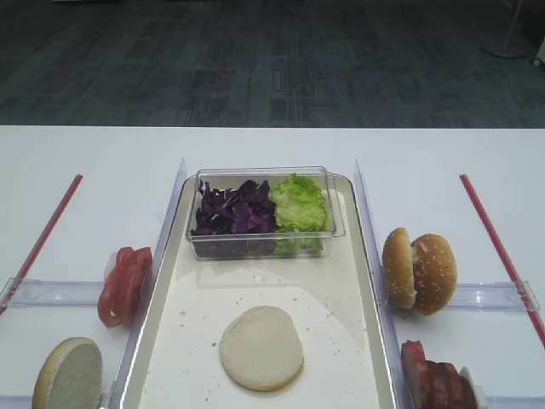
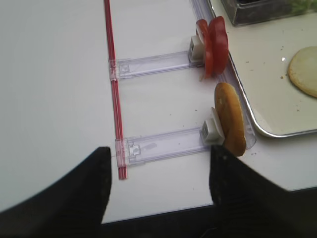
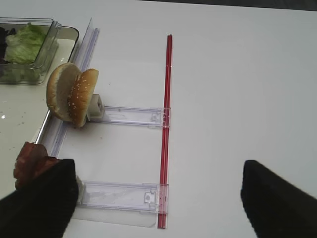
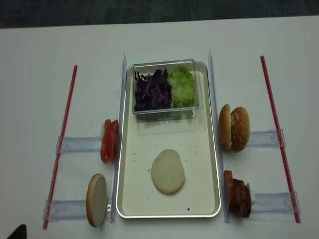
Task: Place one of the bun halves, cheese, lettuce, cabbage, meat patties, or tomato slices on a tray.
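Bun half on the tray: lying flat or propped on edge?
Flat. The bun half lies on the tray, showing a full round face from above; the one in the left holder stands on edge.

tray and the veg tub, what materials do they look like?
Tray: likely metal, going by the silvery raised rim that catches light; off-white speckled floor, possibly coated. Tub: clear rigid plastic by the look, since the cabbage and lettuce show through its walls.

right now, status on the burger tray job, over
Both grippers open, empty, back off the tray. One bun half lying flat on the tray. Second bun half on edge at left. Nothing in the way.
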Tool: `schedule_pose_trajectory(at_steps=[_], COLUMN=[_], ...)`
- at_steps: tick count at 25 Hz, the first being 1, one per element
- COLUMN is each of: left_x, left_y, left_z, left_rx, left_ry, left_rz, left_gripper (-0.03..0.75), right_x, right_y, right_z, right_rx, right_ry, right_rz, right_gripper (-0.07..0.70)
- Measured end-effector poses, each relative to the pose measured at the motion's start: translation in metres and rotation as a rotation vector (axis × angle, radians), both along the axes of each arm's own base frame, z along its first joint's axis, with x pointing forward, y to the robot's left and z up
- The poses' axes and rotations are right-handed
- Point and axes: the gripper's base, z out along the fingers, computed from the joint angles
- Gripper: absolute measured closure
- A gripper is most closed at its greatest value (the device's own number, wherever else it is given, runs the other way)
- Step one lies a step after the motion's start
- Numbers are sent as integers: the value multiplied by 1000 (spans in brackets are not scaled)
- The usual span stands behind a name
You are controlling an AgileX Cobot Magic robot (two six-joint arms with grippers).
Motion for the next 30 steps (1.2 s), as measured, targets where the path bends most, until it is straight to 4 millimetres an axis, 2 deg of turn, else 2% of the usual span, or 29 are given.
schedule_pose_trajectory(at_steps=[15, 20, 27, 30], left_x=[3, 6, 8, 8], left_y=[-3, -4, -4, -4], left_z=[-2, -4, -5, -5], left_rx=[4, -3, -4, -4], left_ry=[-22, -32, -41, -43], left_rz=[-44, -48, -48, -47], left_gripper=[309, 249, 214, 167], right_x=[0, 0, 0, 0], right_y=[0, 0, 0, 0], right_z=[0, 0, 0, 0], right_rx=[0, 0, 0, 0], right_ry=[0, 0, 0, 0], right_rz=[0, 0, 0, 0], right_gripper=[-46, -46, -46, -46])
